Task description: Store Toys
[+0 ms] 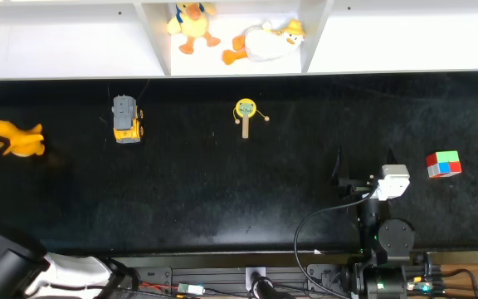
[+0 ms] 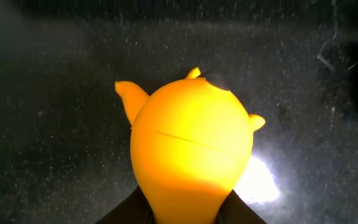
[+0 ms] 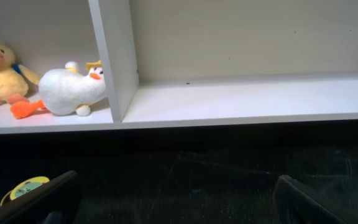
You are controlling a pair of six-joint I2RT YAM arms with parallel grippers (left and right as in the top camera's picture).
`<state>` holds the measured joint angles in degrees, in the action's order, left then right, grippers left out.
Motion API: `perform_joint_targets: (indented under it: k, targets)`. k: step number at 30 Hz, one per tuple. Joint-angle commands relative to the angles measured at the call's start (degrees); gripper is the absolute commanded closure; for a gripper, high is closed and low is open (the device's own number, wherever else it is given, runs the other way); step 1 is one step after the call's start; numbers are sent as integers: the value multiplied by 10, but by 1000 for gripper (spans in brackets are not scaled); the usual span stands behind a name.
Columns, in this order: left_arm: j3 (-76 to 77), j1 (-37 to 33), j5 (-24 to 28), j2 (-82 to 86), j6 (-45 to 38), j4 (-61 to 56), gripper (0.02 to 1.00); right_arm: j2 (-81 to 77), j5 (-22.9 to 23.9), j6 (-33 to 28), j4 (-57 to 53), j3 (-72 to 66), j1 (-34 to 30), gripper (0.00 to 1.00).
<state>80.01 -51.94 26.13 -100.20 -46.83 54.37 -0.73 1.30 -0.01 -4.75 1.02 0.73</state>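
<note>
orange toy [image 2: 191,143] clamped, left end effector [image 2: 185,213] half-hidden

**Two plush toys in the shelf, four toys along the worktop**

The shelf [image 1: 73,46] runs along the far edge of the worktop [image 1: 222,199]. In its middle compartment the duck plush [image 1: 192,23] is on the left, and the goose plush [image 1: 264,41] lies just to its right.

In front of the shelf, the toy truck [image 1: 126,119] is left of centre on the worktop. The hand drum [image 1: 246,112] lies to its right, before the middle compartment. At the far left, the squeaky toy [image 1: 15,139] is clamped between the fingers of the left gripper [image 2: 185,214]. The cube [image 1: 443,164] is at the far right, well apart from the hand drum. The right gripper [image 1: 363,162] is between those two, nearer the front edge, with its fingers spread and touching nothing.
</note>
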Motion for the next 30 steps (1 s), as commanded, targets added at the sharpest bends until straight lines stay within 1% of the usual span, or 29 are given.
perform_joint_targets:
  k: [1, 5, 10, 15, 17, 21, 30]
  targets:
    - [14, 0, 44, 89, 68, -28, 818, 5, -4, 0, 3, -7, 0, 5]
    - [14, 15, 54, 120, 123, -60, 822, 5, -4, 0, 3, -7, 0, 7]
    - [14, 62, 47, 135, 193, -110, 792, 5, -4, 0, 3, -7, 0, 3]
    - [14, 119, -20, 134, 262, -164, 798, 5, -4, 0, 3, -7, 0, 5]
    - [14, 138, -39, 130, 281, -188, 798, 5, -4, 0, 3, -7, 0, 5]
    - [14, 147, -48, 109, 309, -209, 796, 5, -4, 0, 3, -7, 0, 5]
    - [15, 151, -48, 49, 309, -233, 801, 5, -4, 0, 3, -7, 0, 5]
